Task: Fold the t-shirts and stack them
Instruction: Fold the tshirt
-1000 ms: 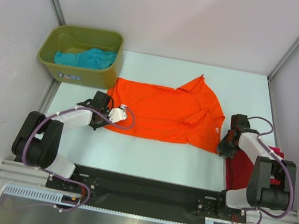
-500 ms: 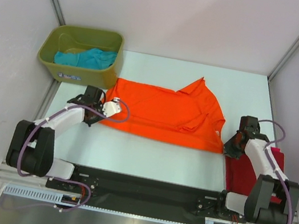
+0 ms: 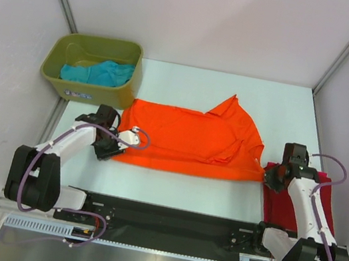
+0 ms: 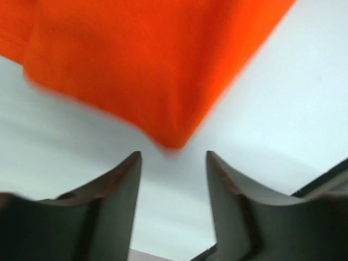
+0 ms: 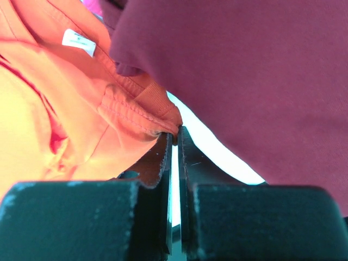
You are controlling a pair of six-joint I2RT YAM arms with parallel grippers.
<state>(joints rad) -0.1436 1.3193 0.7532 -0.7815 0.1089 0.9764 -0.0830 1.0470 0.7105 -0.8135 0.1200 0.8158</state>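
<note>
Right pincer [image 5: 174, 134] was clenched on the orange shirt [image 3: 186, 139] near the counter's [image 3: 172, 184] right edge, probably to stretch it flat for folding, while left pincer [image 4: 173, 155] gaped, released, at its opposite corner.

Left claw [image 4: 173, 159] parted, right claw [image 5: 174, 136] pinched closed.

1 camera looks down on the table [image 3: 217, 193] from behind; 2 wrist cameras sit close at the orange t-shirt [image 3: 186, 139].

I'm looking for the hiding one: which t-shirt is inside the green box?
The teal t-shirt, crumpled in the olive-green bin. The orange t-shirt lies spread on the table, the dark red t-shirt beside it.
</note>
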